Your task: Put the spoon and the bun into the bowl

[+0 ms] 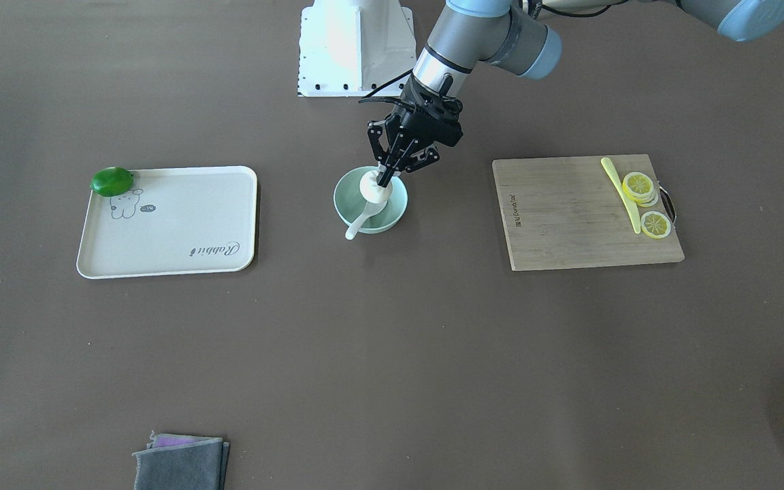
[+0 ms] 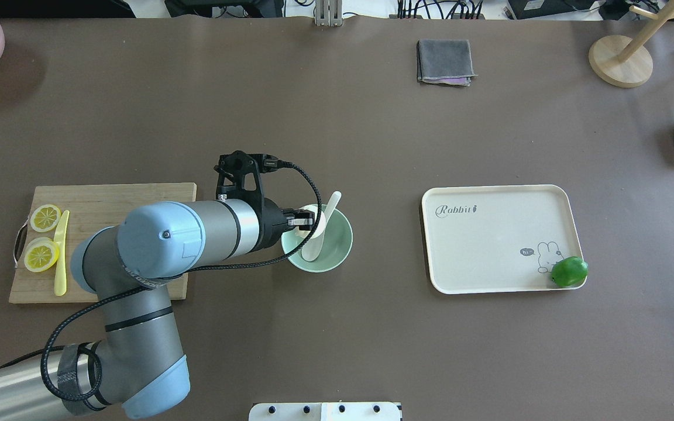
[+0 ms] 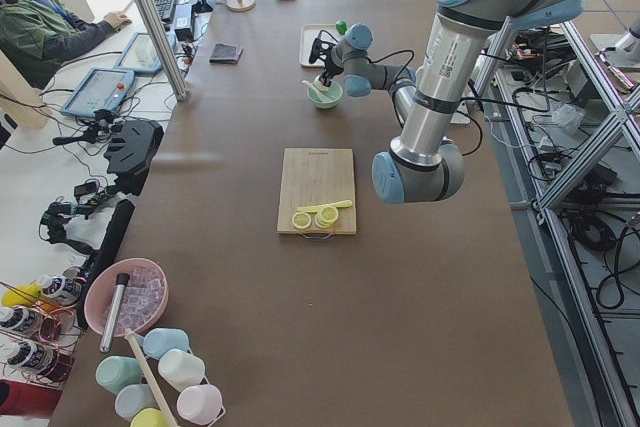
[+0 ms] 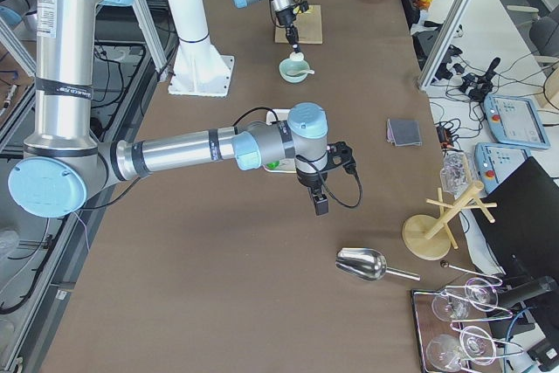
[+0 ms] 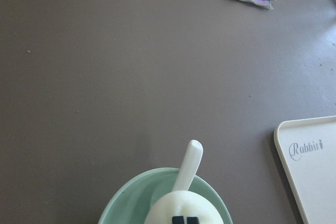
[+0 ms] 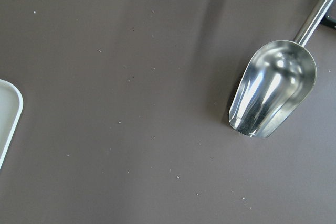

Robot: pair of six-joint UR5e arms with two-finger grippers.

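Two white items are at the bowl point(image 1: 346, 204). The bun point(image 1: 373, 189) is held directly under the jaws of the left gripper point(image 1: 385, 179), just above the bowl. The jaws are clenched on the bun's top, with the fingertips point(image 5: 180, 220) drawn close together against it.

The spoon point(image 1: 358, 224) lies in the bowl just ahead of the jaws (scoop inside, partly hidden by the bun). Its handle leans on the rim and sticks out beyond it, pointing away from the robot.

A tray point(image 1: 160, 231) lies well apart on the jaws' right, with a green fruit point(image 1: 112, 181) on its corner nearest the robot. A cutting board point(image 1: 569, 218) lies well apart on the jaws' left, carrying lemon slices point(image 1: 639, 185) and a yellow knife point(image 1: 620, 190). A folded cloth point(image 1: 181, 463) lies far ahead of the jaws.

The right gripper point(image 4: 320, 205) hangs beyond the tray, near a metal scoop point(image 6: 273, 87). The state of its jaws cannot be told.
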